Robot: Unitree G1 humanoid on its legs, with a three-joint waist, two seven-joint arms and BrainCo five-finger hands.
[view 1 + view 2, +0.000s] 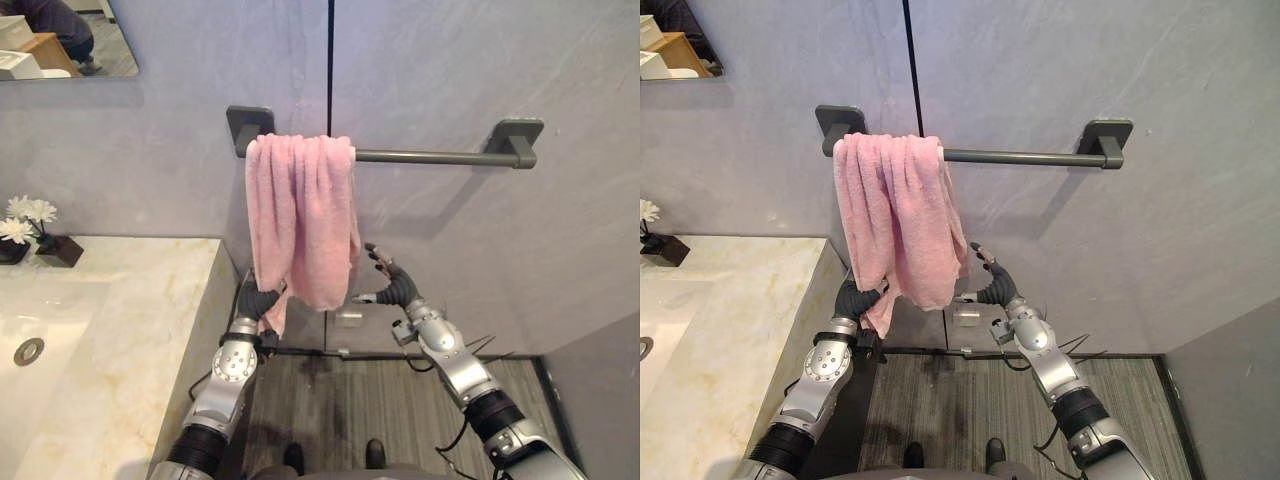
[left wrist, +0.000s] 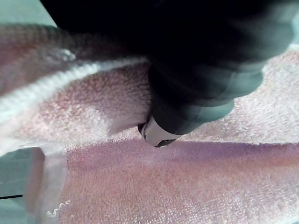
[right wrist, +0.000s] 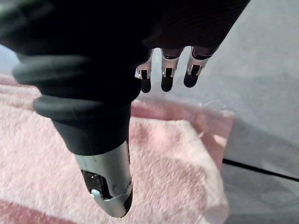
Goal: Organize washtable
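Observation:
A pink towel hangs bunched over the left end of a grey wall bar. My left hand is at the towel's lower left corner, fingers curled into the cloth; the left wrist view shows its thumb pressed against the pink towel. My right hand is beside the towel's lower right edge, open with fingers spread and nothing in it. In the right wrist view the right hand's thumb and straight fingers stand just off the towel.
A marble counter with a sink basin and drain lies to the left. White flowers in a dark pot stand at its back. A mirror is at upper left. The right half of the bar is bare.

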